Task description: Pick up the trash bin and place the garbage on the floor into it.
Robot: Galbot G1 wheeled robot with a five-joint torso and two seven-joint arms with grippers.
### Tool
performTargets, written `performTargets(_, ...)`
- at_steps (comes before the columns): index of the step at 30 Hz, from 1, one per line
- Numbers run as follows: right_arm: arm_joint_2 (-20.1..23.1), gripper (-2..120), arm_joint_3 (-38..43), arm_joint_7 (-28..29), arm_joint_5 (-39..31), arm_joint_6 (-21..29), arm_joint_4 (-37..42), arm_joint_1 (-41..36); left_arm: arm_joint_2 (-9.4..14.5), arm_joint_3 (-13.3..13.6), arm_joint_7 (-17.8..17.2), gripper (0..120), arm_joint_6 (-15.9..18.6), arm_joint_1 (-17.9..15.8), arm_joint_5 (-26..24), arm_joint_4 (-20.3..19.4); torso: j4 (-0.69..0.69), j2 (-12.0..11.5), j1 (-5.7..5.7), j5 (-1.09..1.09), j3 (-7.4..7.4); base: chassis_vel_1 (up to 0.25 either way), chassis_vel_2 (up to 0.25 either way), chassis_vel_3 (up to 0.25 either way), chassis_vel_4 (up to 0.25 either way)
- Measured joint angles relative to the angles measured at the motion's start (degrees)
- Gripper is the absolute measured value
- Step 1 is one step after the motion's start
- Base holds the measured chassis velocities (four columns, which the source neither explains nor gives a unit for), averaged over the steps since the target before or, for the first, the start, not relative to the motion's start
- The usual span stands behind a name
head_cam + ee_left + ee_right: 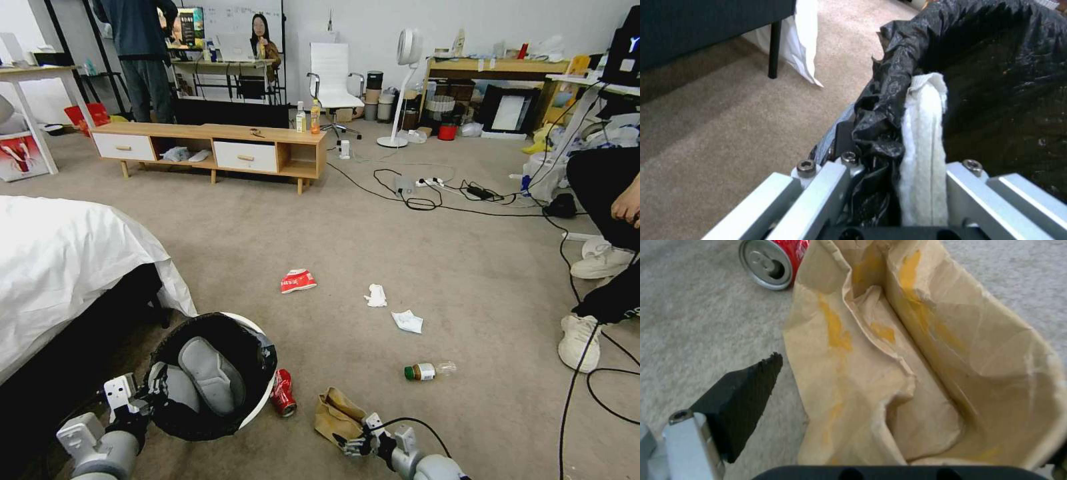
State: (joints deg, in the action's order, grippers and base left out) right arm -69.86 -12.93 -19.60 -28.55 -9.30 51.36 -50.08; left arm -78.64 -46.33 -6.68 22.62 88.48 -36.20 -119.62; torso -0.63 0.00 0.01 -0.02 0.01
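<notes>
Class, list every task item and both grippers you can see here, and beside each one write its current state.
trash bin: tilted, held at its rim.
left gripper: shut on the bin's rim and black liner.
right gripper: open, at the paper bag.
paper bag: crumpled, on the floor.
red can: lying on its side.
small bottle: lying down, capped.
wrapper: on the floor.
tissue wads: on the floor.

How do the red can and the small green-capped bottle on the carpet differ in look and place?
The red can is opaque metal, dented, and lies right beside the trash bin; the green-capped bottle is clear plastic with a brown label and lies apart in open carpet. The can points toward the robot; the bottle lies crosswise. Both lie on their sides, not yet picked up.
</notes>
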Motion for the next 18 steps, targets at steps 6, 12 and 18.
performTargets(6,-2.0,93,0.1,-0.6,0.6,-0.2,-2.0,0.7,0.1,-0.2,0.2,6,-0.2,0.1,0.0,0.2,0.03,0.0,0.00,0.06,0.00,0.000,0.000,0.000,0.000)
performTargets(12,-2.2,70,0.8,-1.3,0.7,-0.3,-2.4,0.5,0.1,-0.2,0.3,6,-0.3,0.1,0.0,0.3,0.00,0.0,0.00,0.03,0.00,0.000,0.000,0.000,0.000)
performTargets(18,-1.8,51,1.5,-1.5,0.8,-0.4,-2.2,0.2,0.0,-0.1,0.3,6,-0.4,0.1,0.0,0.6,0.00,0.0,0.00,0.02,0.00,0.000,0.000,0.000,0.000)
